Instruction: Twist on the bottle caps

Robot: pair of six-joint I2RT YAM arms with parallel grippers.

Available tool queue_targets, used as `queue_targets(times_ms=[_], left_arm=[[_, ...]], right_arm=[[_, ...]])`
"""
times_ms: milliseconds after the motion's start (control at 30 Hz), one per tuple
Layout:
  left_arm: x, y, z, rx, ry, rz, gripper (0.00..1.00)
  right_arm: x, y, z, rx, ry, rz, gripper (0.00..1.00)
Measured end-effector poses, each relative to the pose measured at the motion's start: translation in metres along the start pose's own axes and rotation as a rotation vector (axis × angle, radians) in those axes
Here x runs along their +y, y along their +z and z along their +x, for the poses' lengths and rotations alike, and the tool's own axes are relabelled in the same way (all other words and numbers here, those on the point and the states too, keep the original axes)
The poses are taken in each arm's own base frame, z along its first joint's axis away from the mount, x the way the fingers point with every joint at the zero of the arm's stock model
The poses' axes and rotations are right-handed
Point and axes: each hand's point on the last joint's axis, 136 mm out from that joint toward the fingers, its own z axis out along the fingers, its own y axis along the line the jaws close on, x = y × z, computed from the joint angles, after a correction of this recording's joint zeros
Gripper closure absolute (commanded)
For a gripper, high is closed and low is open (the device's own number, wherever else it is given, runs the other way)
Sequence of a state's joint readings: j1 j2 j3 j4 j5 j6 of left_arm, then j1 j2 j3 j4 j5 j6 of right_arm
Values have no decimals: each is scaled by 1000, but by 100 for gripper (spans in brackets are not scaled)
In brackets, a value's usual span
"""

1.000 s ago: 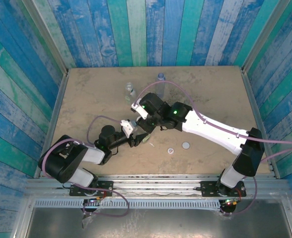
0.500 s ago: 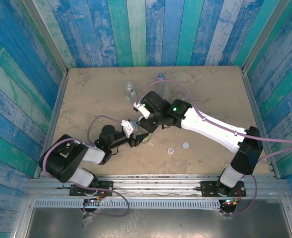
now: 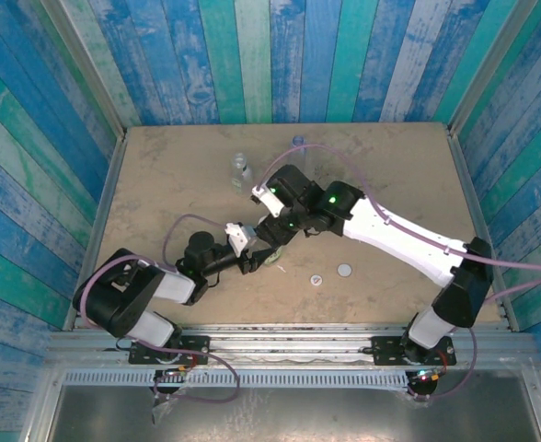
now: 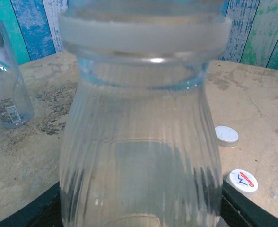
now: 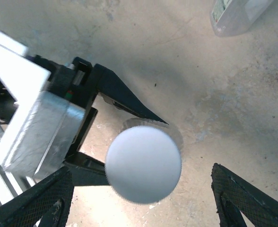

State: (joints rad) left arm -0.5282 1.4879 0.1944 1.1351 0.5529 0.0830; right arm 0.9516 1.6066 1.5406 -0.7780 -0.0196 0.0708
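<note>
In the left wrist view a plain clear bottle (image 4: 139, 142) stands between the fingers of my left gripper (image 4: 141, 210), which is shut on its body. A plain white cap (image 4: 143, 35) sits on its neck. From above, the right wrist view has that cap (image 5: 143, 163) between the fingers of my right gripper (image 5: 141, 172), which is open and stands well apart from it on both sides. The two grippers meet mid-table, left (image 3: 257, 250) and right (image 3: 275, 230). A cap with a red-blue mark (image 3: 316, 279) and a pale grey cap (image 3: 345, 270) lie loose on the table.
A green-labelled bottle (image 3: 241, 170) and a blue-tinted bottle (image 3: 298, 144) stand uncapped at the back of the tan table (image 3: 408, 175). The labelled bottle (image 4: 4, 94) is left of the held one. Painted plank walls close in three sides.
My right gripper has opened off the white cap, and its arm has shifted slightly toward the back. The left gripper keeps the bottle in the same place.
</note>
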Motion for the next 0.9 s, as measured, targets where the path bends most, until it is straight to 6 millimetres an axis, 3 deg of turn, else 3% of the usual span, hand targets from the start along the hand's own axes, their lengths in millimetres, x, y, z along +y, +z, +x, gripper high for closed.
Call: queue_targets(times_ms=[167,300,500,733,900], left_arm=[[-2,3,-1,-4,4,22,42],[-4,7,-2,-6,13,47,41],[-5,8,-2,-7,19,59,41],[-5,9,-2,-9,21,60,40],[-5,8,-1,-9,22,59,39]], right_arm=[[-1,-31,-4,-88,23,-29,19],[-15,-43,-1,-137,88,-17,19],[-30,-36,2,-143,164,2,21],[-25,-19,1,-114,219,-56,42],[-26,-4,5,-75,241,-70,49]])
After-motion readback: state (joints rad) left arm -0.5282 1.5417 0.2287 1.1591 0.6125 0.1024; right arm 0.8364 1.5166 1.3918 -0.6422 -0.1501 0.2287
